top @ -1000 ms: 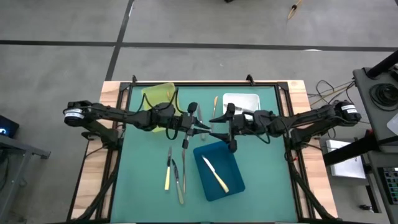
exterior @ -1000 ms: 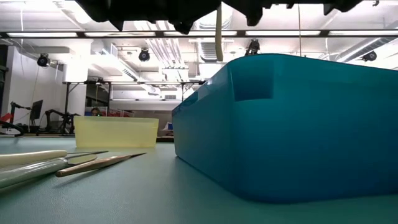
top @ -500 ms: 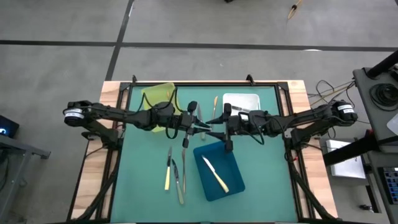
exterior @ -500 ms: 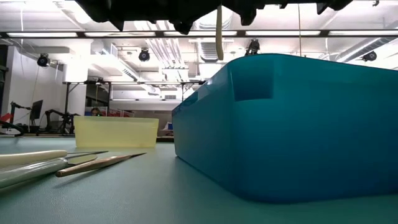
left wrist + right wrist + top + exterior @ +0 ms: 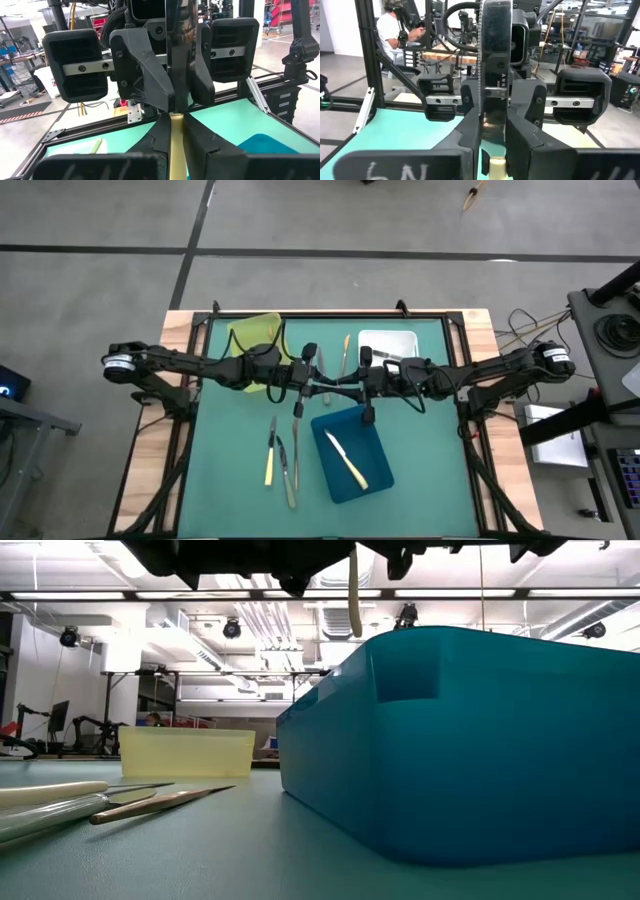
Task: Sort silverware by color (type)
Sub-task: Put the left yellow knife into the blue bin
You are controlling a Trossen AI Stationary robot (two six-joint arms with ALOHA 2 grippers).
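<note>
A knife with a cream handle (image 5: 176, 145) and a silver blade (image 5: 493, 60) stands upright in the air over the middle of the table, blade up. Both grippers meet on it level, from opposite sides. My left gripper (image 5: 176, 120) comes from the table's left and is shut on the handle. My right gripper (image 5: 493, 135) comes from the right and is shut on the blade. From overhead the two (image 5: 335, 385) (image 5: 355, 385) stand fingertip to fingertip. In the low view only the handle's lower end (image 5: 352, 600) shows, hanging under the dark arms. My left gripper pinches the cream handle (image 5: 176, 137) between its two fingers, which point level toward the table's right. The knife stands upright in the hold, clear of the table. My right gripper pinches the silver blade (image 5: 492, 117) above the handle between its two fingers, one on each side. They point level toward the table's left, across the blade.
A blue tray (image 5: 375, 442) just near of the grippers holds one cream-handled knife (image 5: 345, 460). A yellow tray (image 5: 255, 335) and a white tray (image 5: 388, 342) stand at the far side. Loose utensils lie on the green mat (image 5: 270, 452) (image 5: 290, 465) (image 5: 347, 350). A person sits beyond the table (image 5: 395, 25).
My right gripper has shut its fingers on the knife's blade while staying in place. My left gripper and the knife have kept still.
</note>
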